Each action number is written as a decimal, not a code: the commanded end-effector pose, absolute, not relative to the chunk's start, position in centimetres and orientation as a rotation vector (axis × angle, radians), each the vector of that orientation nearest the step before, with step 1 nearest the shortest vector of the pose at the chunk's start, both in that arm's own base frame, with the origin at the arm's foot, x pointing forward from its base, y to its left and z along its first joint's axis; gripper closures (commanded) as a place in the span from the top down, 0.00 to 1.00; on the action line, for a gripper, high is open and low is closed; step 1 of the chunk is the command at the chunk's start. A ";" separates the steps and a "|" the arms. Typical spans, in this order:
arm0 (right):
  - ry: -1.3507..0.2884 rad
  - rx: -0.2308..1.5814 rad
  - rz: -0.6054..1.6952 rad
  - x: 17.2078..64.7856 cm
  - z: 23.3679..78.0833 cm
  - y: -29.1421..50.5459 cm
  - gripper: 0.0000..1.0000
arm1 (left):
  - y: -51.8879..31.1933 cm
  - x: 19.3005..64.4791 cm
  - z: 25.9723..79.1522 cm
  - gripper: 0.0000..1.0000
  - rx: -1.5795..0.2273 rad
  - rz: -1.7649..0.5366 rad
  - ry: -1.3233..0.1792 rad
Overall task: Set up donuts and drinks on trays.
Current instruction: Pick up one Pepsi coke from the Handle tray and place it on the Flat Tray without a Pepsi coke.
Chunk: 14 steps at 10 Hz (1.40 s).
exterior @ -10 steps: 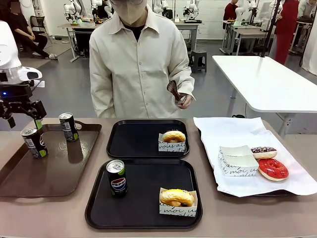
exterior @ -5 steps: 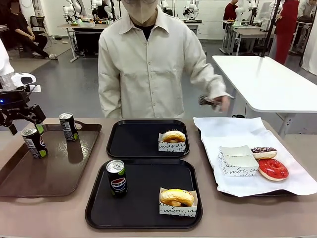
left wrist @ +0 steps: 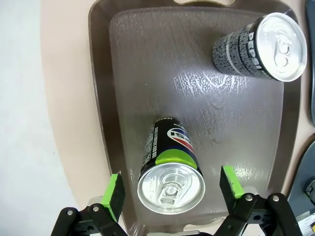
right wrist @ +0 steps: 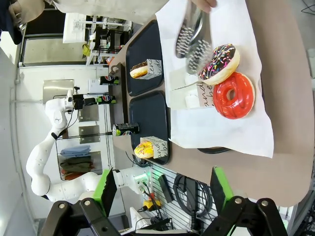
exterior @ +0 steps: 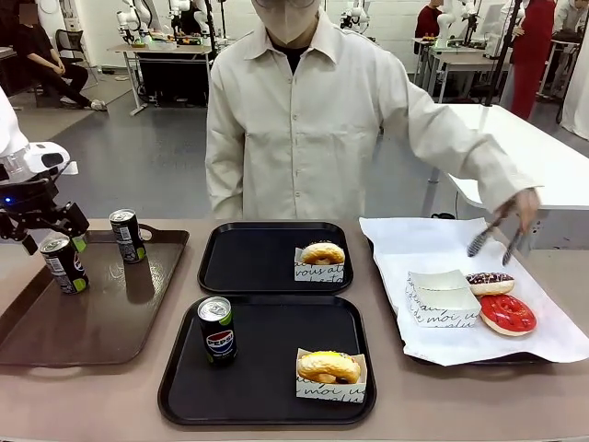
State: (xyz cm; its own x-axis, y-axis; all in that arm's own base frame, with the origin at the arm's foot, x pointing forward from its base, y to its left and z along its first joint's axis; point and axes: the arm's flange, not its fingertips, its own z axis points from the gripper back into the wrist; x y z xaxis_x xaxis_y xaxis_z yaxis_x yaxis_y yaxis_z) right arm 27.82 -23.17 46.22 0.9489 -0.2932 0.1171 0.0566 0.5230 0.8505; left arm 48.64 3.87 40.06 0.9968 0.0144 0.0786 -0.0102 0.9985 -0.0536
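Observation:
Two black trays lie mid-table. The far tray [exterior: 248, 262] holds one yellow donut [exterior: 322, 253] in a paper sleeve. On the near tray [exterior: 276, 378] stand a Pepsi can [exterior: 218, 330] and a second yellow donut [exterior: 329, 366]. My left gripper [exterior: 53, 241] is open just above a dark can with green marks [exterior: 63, 264]. In the left wrist view the can's top [left wrist: 171, 184] sits between the green pads [left wrist: 114, 196] of the left gripper [left wrist: 172, 189], apart from both. My right gripper [right wrist: 163, 191] is open and empty, high over the table's right end.
The brown tray [exterior: 110, 322] at the left carries another dark can [exterior: 126, 236]. At the right, white paper [exterior: 414, 244] bears a sprinkled chocolate donut [exterior: 490, 283], a red donut [exterior: 507, 314] and empty sleeves [exterior: 440, 299]. The person's hand holds tongs [exterior: 492, 238] just above them.
My left gripper has come down over the near-left can, still open. The person's hand with the tongs has swung right and down over the white paper.

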 end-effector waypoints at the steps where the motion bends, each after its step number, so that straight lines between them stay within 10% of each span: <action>1: -0.269 1.017 -0.203 27.9 46.3 -23.2 1.00 | 3.3 48.3 39.4 1.00 -0.009 0.032 -0.078; 5: -0.269 1.017 -0.203 27.9 46.3 -23.2 1.00 | 3.0 48.7 38.7 1.00 -0.003 0.076 -0.087; 6: -0.269 1.017 -0.203 27.9 46.3 -23.2 1.00 | 2.9 48.8 38.5 0.44 -0.001 0.079 -0.095; 7: -0.269 1.017 -0.203 27.9 46.3 -23.2 1.00 | 2.8 49.0 38.3 0.44 0.004 0.087 -0.092; 8: -0.269 1.017 -0.203 27.9 46.3 -23.2 1.00 | 2.9 49.1 38.2 0.00 0.010 0.092 -0.087; 9: -0.269 1.017 -0.203 27.9 46.3 -23.2 1.00 | 2.9 49.2 38.1 0.38 0.014 0.098 -0.086; 10: -0.269 1.017 -0.203 27.9 46.3 -23.2 1.00 | 2.7 49.2 38.2 0.00 0.016 0.101 -0.083; 14: -0.269 1.017 -0.203 27.9 46.3 -23.2 1.00 | 2.7 48.7 39.1 0.00 0.012 0.107 -0.065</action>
State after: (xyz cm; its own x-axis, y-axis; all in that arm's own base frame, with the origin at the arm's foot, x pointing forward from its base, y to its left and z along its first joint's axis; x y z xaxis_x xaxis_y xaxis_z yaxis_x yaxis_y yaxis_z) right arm 27.82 -23.17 46.22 0.9489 -0.2932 0.1171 0.0566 0.5230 0.8505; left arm 48.91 3.11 38.45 0.9935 0.0892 0.0712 -0.0886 0.9960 -0.0117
